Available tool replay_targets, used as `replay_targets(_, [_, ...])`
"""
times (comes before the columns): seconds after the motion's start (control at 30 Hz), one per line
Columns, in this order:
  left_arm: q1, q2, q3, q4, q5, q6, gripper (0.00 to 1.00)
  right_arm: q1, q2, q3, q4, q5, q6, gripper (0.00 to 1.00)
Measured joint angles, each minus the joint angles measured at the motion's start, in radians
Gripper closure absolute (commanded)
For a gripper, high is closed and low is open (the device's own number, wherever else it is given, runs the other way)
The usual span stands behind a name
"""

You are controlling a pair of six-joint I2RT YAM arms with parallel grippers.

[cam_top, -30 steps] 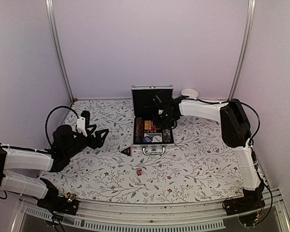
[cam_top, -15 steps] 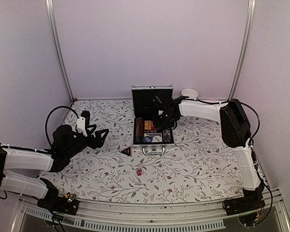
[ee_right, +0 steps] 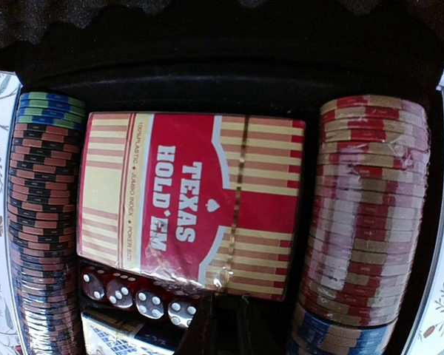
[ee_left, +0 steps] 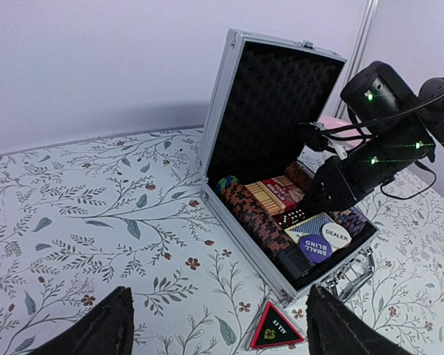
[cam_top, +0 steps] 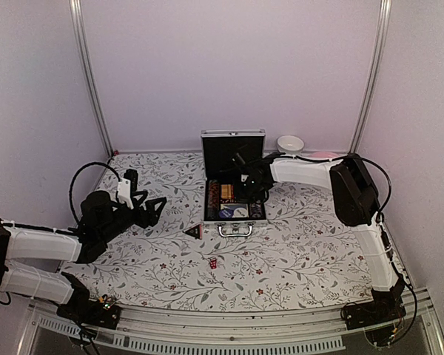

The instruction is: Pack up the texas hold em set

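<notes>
Case (cam_top: 234, 194) sits open at table centre, lid upright, holding chip rows (ee_right: 366, 214), card pack (ee_right: 192, 214) and four dice (ee_right: 137, 296). Not packed: triangular piece (cam_top: 194, 232) at its 8 o'clock and one loose die (cam_top: 213, 262) at 7 o'clock, both on the table (cam_top: 303, 251). Right gripper (ee_right: 233, 329) hangs over the packed dice, jaws pinched nearly together, nothing seen between them. Left gripper (ee_left: 220, 310) at 9 o'clock, jaws wide, empty. Risk: a careless lift could scatter the dice or knock the lid shut.
</notes>
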Motion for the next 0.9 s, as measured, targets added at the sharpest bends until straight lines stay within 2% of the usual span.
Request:
replay_targets(0.37, [0.000, 0.000, 0.000, 0.000, 0.000, 0.000, 0.20, -0.002, 0.002, 0.000, 0.007, -0.021, -0.002, 0.89])
replay_targets(0.5, [0.000, 0.000, 0.000, 0.000, 0.000, 0.000, 0.20, -0.002, 0.002, -0.001, 0.008, -0.008, 0.000, 0.85])
replay_targets(0.63, [0.000, 0.000, 0.000, 0.000, 0.000, 0.000, 0.20, -0.001, -0.021, -0.022, 0.012, 0.021, 0.000, 0.77])
replay_targets(0.9, [0.000, 0.000, 0.000, -0.001, 0.000, 0.000, 0.20, -0.003, -0.102, -0.029, 0.013, 0.064, -0.006, 0.75])
